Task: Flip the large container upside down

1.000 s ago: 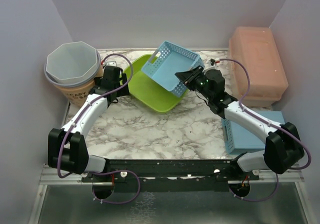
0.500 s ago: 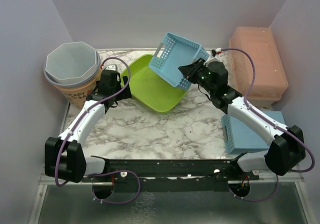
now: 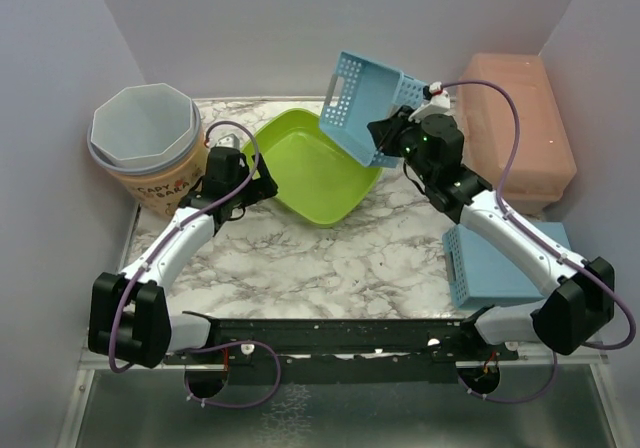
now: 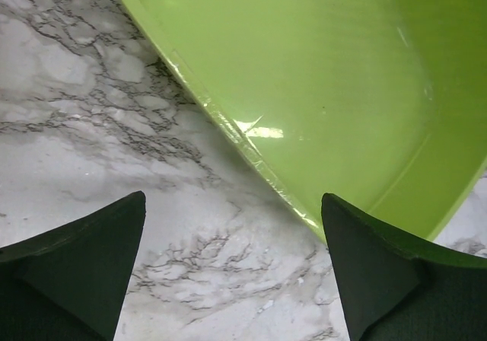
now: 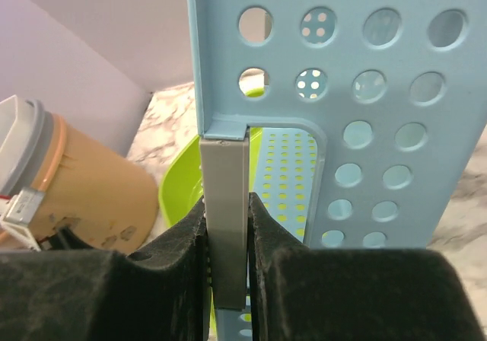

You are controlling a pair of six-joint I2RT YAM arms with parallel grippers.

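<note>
Right tool: closed narrow on the grey handle bar of the blue perforated basket, with a pad on each face of the bar beside the handle cut-out. The basket is off the worktop and tipped steeply on edge. Its open side cannot be read for certain from overhead. It hangs over the far right corner of the green tub, and its lower edge appears clear of the tub rim.

Left tool: spread wide and holding nothing. It sits low at the tub's near left rim. In the left wrist view the rim of the green tub runs diagonally between the two fingers, with bare marble worktop below.

Surroundings:
- A tan bucket stands at far left with a grey octagonal bin nested in it, just beside the left arm's wrist.
- A pink lidded box stands at far right against the wall, just behind the right arm's wrist and purple cable.
- A second light blue basket lies flat on the worktop at near right, partly under the right forearm.
- The enclosure walls stand close on three sides.
</note>
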